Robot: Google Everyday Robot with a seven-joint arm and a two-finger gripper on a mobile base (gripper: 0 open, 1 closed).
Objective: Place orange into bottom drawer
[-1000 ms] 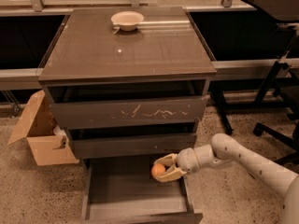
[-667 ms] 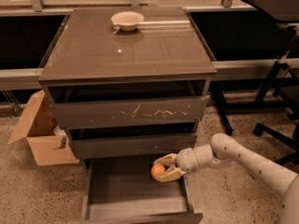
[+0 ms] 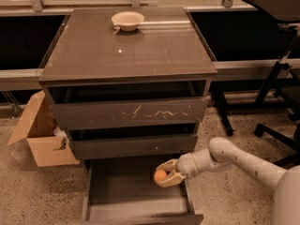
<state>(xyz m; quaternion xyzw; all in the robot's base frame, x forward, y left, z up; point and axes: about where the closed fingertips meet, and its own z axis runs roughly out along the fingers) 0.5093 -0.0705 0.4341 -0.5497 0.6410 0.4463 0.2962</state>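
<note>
The tool (image 3: 162, 175) was clamped on the orange (image 3: 160, 176), holding it above the right rear part of the pulled-out bottom drawer (image 3: 122, 198), just below the middle drawer front. A white bowl (image 3: 128, 20) sat at the back of the worktop (image 3: 140, 50).

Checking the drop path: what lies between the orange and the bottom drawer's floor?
Nothing: in the camera view the gripper holds the orange over bare bottom drawer floor.
</note>
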